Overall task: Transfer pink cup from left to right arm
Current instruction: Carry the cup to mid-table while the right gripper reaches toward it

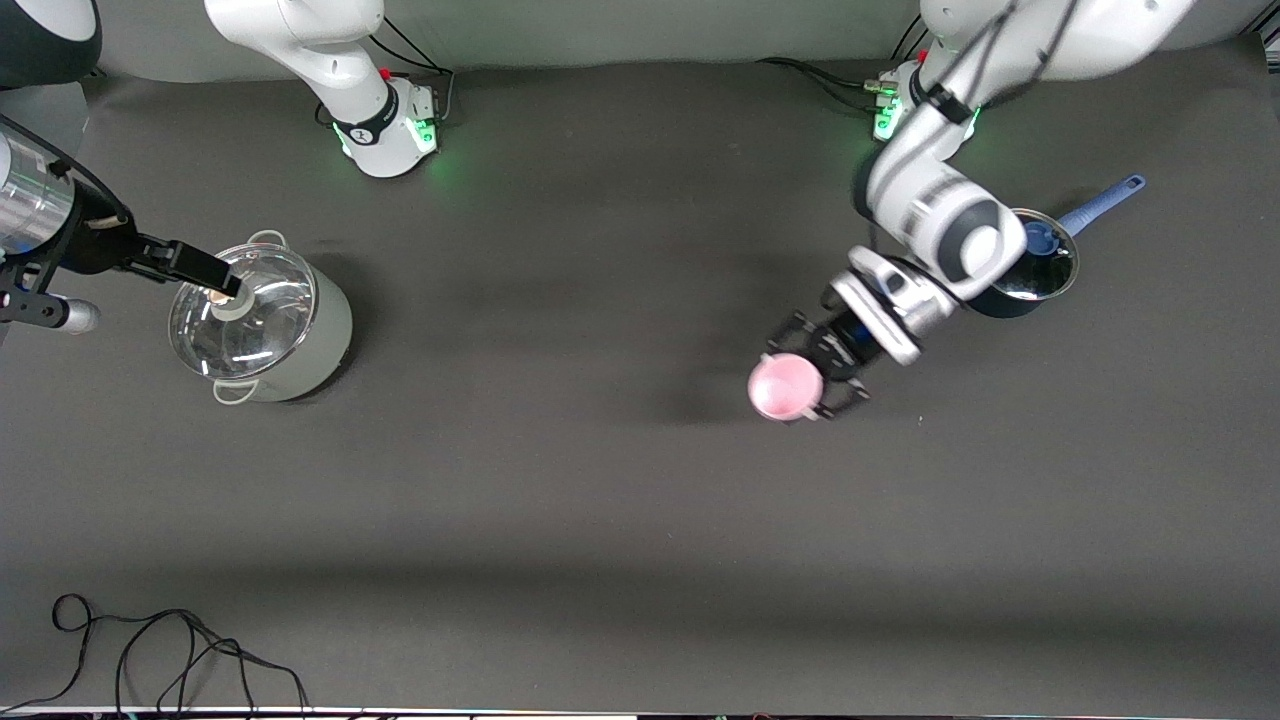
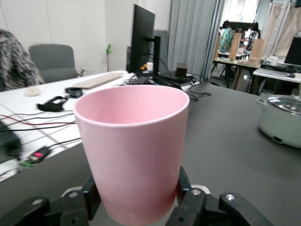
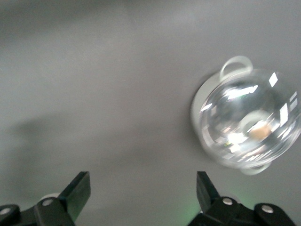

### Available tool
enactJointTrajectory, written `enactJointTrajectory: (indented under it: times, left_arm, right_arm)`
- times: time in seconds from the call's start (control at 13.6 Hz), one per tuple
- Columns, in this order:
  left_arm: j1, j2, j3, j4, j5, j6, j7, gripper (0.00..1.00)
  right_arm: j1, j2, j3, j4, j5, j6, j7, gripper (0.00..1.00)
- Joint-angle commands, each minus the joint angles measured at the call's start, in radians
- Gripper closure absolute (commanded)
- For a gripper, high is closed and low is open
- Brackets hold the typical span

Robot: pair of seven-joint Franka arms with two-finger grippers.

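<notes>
We've got the left gripper (image 1: 822,372) clamped on the pink cup (image 1: 786,387), upright over the table (image 1: 600,480); the right gripper (image 3: 143,197) hangs wide open, empty, above the lidded pot (image 1: 262,322).

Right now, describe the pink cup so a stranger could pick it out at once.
Start at the left arm's end of the dark table, where a blue-handled saucepan sits. Nearby, the left hand grips a small pale-pink tapered plastic tumbler. It is the only pink, handleless vessel, far smaller than either pot.
</notes>
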Motion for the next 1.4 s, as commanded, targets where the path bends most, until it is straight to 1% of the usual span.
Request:
enactJointTrajectory:
  times: [0.0,0.07,0.22,0.3,0.44,0.59,0.66,0.81,0.96,1.18,1.33]
  left_arm:
    - [0.005,-0.006,-0.096,0.063,-0.055,0.114,-0.008,0.55]
    - [-0.022,-0.004,-0.110,0.090,-0.066,0.143,-0.008,0.55]
    - [-0.105,-0.004,-0.107,0.161,-0.073,0.236,-0.065,0.55]
    - [-0.146,-0.003,-0.104,0.197,-0.073,0.275,-0.082,0.55]
    - [-0.192,0.000,-0.103,0.244,-0.073,0.321,-0.115,0.55]
    - [-0.220,0.002,-0.100,0.268,-0.072,0.369,-0.145,0.55]
    - [-0.225,0.003,-0.100,0.271,-0.072,0.370,-0.146,0.55]
    - [-0.225,0.005,-0.098,0.271,-0.072,0.370,-0.148,0.55]
    - [-0.226,0.007,-0.098,0.271,-0.072,0.370,-0.148,0.55]
    - [-0.226,0.010,-0.098,0.271,-0.072,0.370,-0.148,0.55]
    - [-0.226,0.010,-0.098,0.271,-0.072,0.370,-0.148,0.55]
  right_arm:
    - [0.033,0.014,-0.002,0.022,0.065,-0.002,0.315,0.01]
    - [0.058,0.017,-0.002,0.028,0.100,-0.001,0.427,0.01]
    - [0.075,0.035,0.001,0.071,0.200,-0.001,0.662,0.01]
    - [0.101,0.052,0.001,0.106,0.238,-0.001,0.762,0.01]
    - [0.142,0.106,0.003,0.195,0.300,-0.001,0.955,0.01]
    - [0.240,0.165,0.001,0.282,0.306,0.004,1.089,0.01]
    - [0.272,0.202,0.001,0.327,0.303,0.005,1.155,0.01]
    - [0.350,0.256,0.001,0.381,0.294,0.021,1.238,0.01]
    - [0.404,0.296,0.001,0.421,0.289,0.088,1.332,0.01]
    - [0.483,0.369,0.001,0.485,0.231,0.107,1.352,0.01]
    - [0.510,0.396,0.001,0.491,0.223,0.114,1.347,0.01]
